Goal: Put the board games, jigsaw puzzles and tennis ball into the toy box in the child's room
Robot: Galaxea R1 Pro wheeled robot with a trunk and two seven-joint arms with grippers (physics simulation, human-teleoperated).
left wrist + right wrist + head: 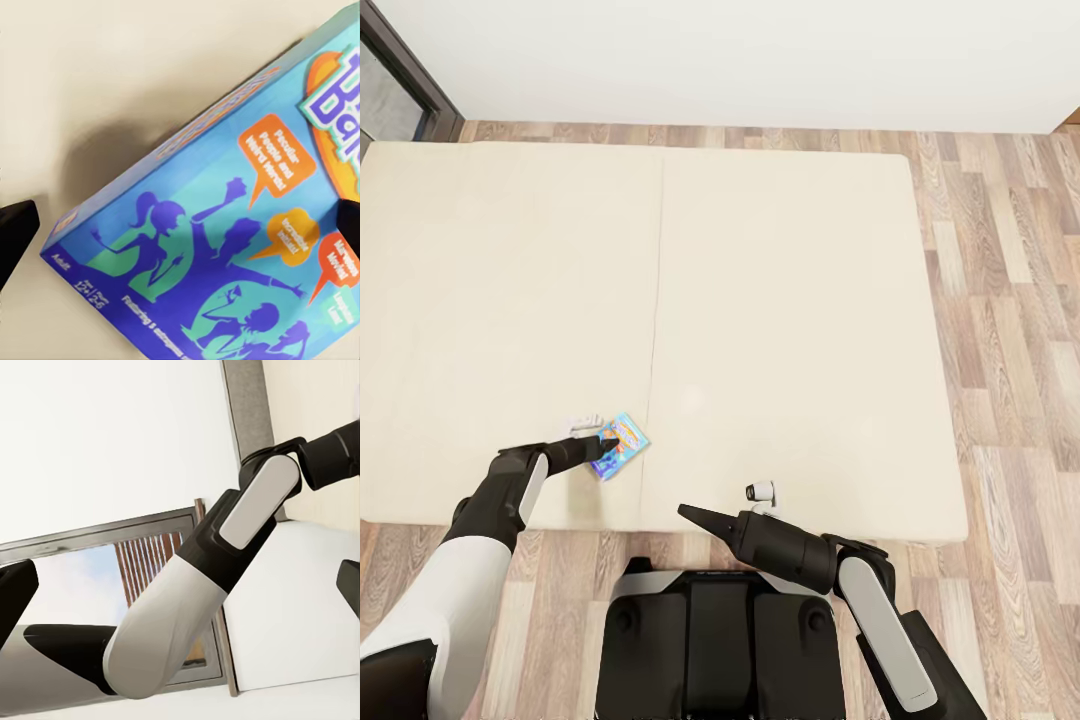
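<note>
A blue board game box with orange speech bubbles lies flat on the cream bed, near its front edge. My left gripper is right over the box's left part. The left wrist view has the box lid very close, with one dark fingertip beside its corner and the other over its printed top; the jaws stand open and hold nothing. My right gripper hangs over the bed's front edge, pointing left, open and empty. The toy box, puzzles and tennis ball are out of view.
The bed fills most of the head view, with wooden floor to its right and in front. A white wall runs along the back, and a dark door frame stands at the back left. In the right wrist view my left arm crosses before a window.
</note>
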